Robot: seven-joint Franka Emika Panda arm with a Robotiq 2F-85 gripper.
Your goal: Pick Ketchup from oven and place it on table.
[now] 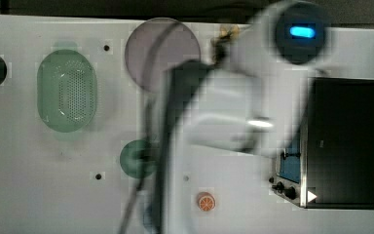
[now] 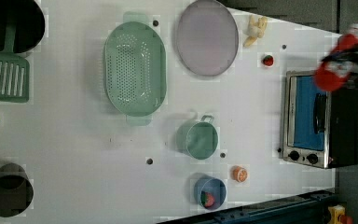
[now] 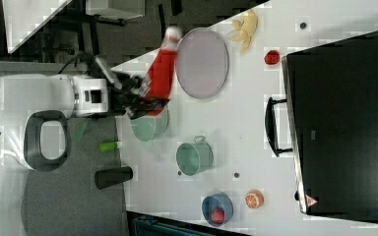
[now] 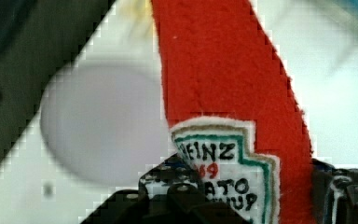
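My gripper point(image 3: 145, 101) is shut on the lower half of the red Ketchup bottle point(image 3: 160, 73), and holds it in the air with its white cap pointing away from the arm. In the left view the Ketchup point(image 2: 332, 74) hangs by the oven's point(image 2: 319, 119) corner, with the gripper point(image 2: 354, 58) behind it. The wrist view has the Ketchup point(image 4: 223, 70) close up, its white label between the dark fingers point(image 4: 168, 191). The oven point(image 3: 344, 123) stands with its door shut on the white table point(image 2: 74, 149). In the top view my arm hides the bottle beside the oven point(image 1: 343, 141).
On the table lie a pale purple plate point(image 2: 207, 37), a green colander point(image 2: 134, 69), a green cup point(image 2: 197, 138), a blue bowl with a strawberry point(image 2: 209, 191), an orange half point(image 2: 239, 173), a strawberry point(image 2: 268, 60) and banana pieces point(image 2: 255, 29).
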